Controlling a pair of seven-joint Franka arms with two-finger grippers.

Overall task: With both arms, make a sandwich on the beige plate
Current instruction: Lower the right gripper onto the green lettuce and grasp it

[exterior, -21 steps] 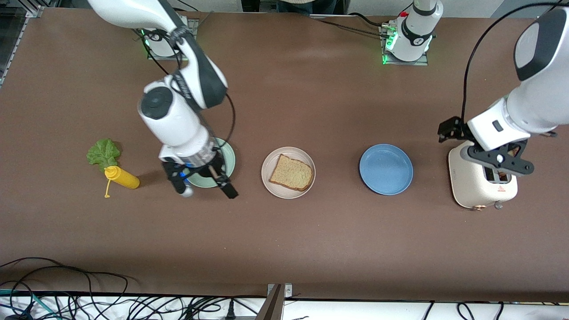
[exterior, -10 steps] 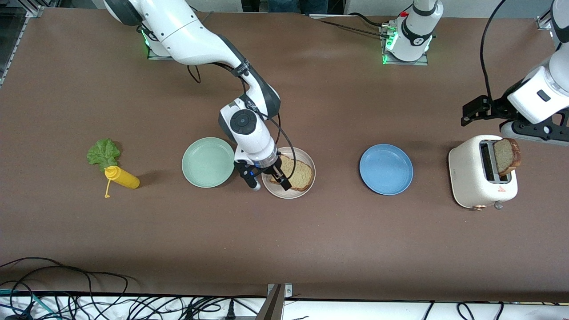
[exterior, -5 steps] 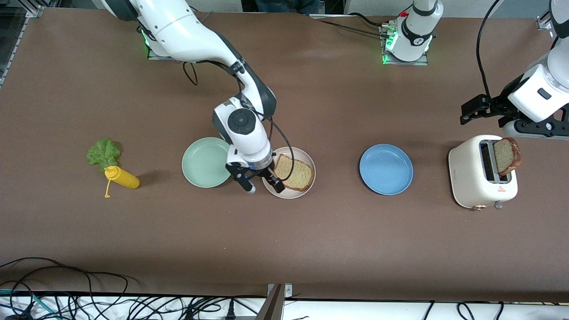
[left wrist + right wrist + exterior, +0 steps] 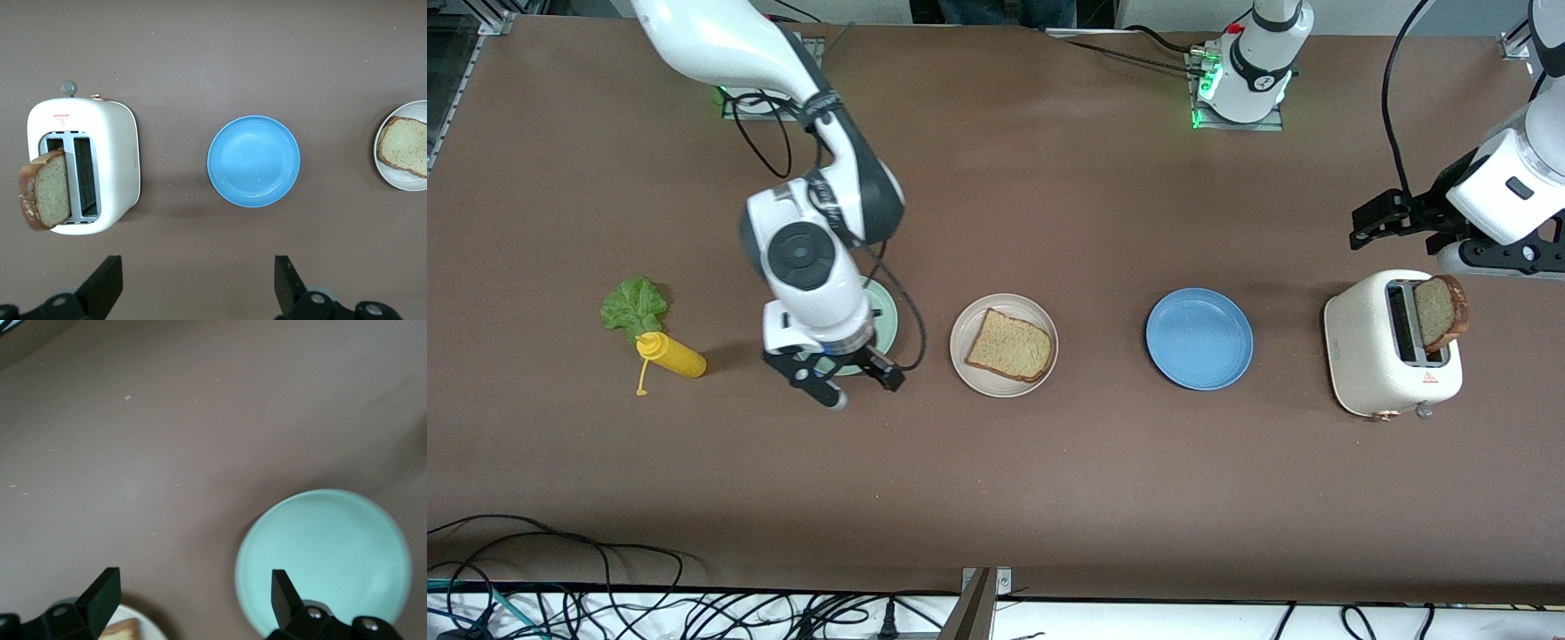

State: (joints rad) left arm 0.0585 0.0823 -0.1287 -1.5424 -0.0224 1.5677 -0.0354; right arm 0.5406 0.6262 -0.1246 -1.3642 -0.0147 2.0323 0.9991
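One bread slice lies on beige plate, so lettuce comes next, I'd say: right gripper, fingers open & empty, over mint plate beside it, must reach lettuce leaf; left gripper open, waits above toaster.

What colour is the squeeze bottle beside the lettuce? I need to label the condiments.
Yellow; the small plastic squeeze bottle shows best in the front view.
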